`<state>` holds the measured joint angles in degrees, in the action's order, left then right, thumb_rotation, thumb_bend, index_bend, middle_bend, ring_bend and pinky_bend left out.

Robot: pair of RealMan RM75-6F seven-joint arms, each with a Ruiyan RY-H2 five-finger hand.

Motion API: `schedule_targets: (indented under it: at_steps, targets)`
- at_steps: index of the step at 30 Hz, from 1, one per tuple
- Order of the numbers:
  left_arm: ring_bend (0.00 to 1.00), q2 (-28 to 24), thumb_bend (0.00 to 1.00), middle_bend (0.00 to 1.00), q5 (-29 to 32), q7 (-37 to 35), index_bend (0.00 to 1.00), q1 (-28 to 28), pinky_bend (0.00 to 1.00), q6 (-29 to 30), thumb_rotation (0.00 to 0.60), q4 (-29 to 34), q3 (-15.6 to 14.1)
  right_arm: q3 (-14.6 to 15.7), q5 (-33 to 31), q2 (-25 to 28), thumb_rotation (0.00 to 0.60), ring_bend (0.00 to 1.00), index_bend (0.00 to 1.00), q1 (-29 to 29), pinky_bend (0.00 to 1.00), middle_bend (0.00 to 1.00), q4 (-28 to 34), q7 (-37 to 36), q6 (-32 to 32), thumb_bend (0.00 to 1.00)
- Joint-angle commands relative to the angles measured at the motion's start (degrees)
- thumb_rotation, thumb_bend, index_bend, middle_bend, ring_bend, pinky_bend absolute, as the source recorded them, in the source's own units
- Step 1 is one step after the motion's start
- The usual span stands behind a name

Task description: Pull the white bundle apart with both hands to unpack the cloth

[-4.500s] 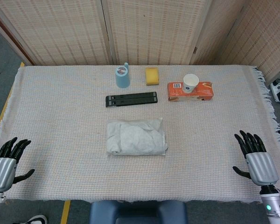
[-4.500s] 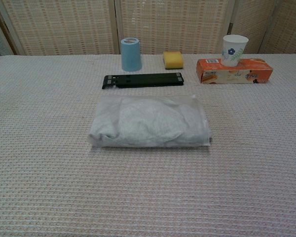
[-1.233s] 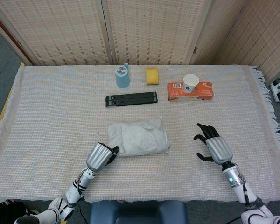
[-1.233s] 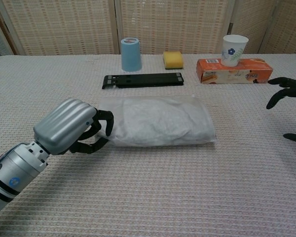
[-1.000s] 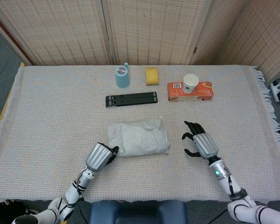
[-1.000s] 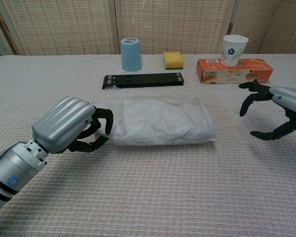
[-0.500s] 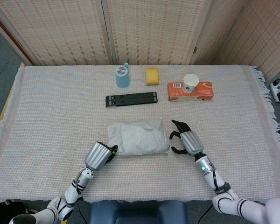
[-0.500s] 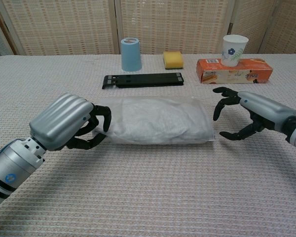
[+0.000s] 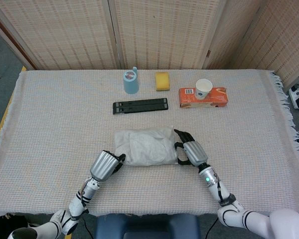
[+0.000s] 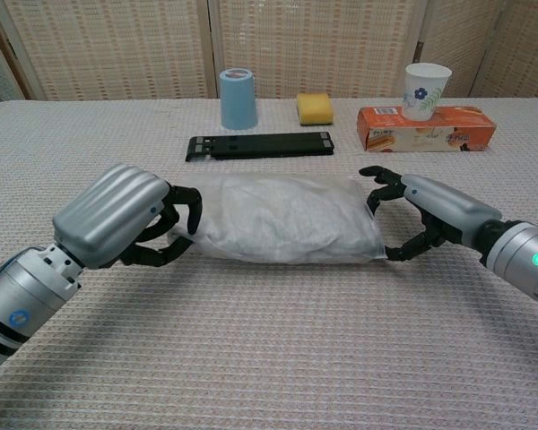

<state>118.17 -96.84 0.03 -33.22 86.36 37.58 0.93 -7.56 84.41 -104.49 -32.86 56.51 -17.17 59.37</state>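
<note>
The white bundle (image 9: 144, 147) is a soft plastic-wrapped pack of cloth lying flat in the middle of the table; the chest view shows it lengthwise (image 10: 282, 219). My left hand (image 9: 105, 166) (image 10: 117, 218) has its dark fingers curled around the bundle's left end and grips it. At the bundle's right end my right hand (image 9: 189, 151) (image 10: 430, 210) is spread, with fingers over the top corner and the thumb by the front corner. It touches or nearly touches the wrap and has not closed on it.
Behind the bundle lies a long black strip (image 9: 140, 106). Further back stand a blue mug (image 9: 130, 81), a yellow sponge (image 9: 162, 81) and an orange box (image 9: 219, 97) with a paper cup (image 9: 203, 88) on it. A woven cloth covers the table; wicker screens stand behind.
My right hand has moved left across the table from well right of the bundle to its right end. The left hand has stayed curled on the left end.
</note>
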Motion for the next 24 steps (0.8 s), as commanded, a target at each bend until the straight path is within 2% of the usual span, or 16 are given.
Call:
schedule_targets:
  at_steps: [1,11,24]
  targets:
    - [1.0,-0.14,0.59,1.0,0.11,0.06,0.73,-0.03,1.0,0.02,0.6,0.18,0.09,-0.21,-0.31,-0.98,0.6,0.0,0.53,-0.33,0.0,0.01,-0.96,-0.27,0.21,0.3]
    - [1.0,-0.92,0.59,1.0,0.6,0.17,0.73,-0.07,1.0,0.18,0.6,0.55,0.52,-0.13,-0.87,-3.48,0.6,0.0,0.67,-0.44,0.0,0.06,-3.79,-0.81,1.19,0.38]
    - [1.0,-1.34,0.59,1.0,1.35,0.25,0.73,-0.07,1.0,0.34,0.6,0.12,1.16,0.26,-1.59,-1.32,0.6,0.0,0.71,0.49,0.0,0.09,-2.64,1.12,2.0,0.39]
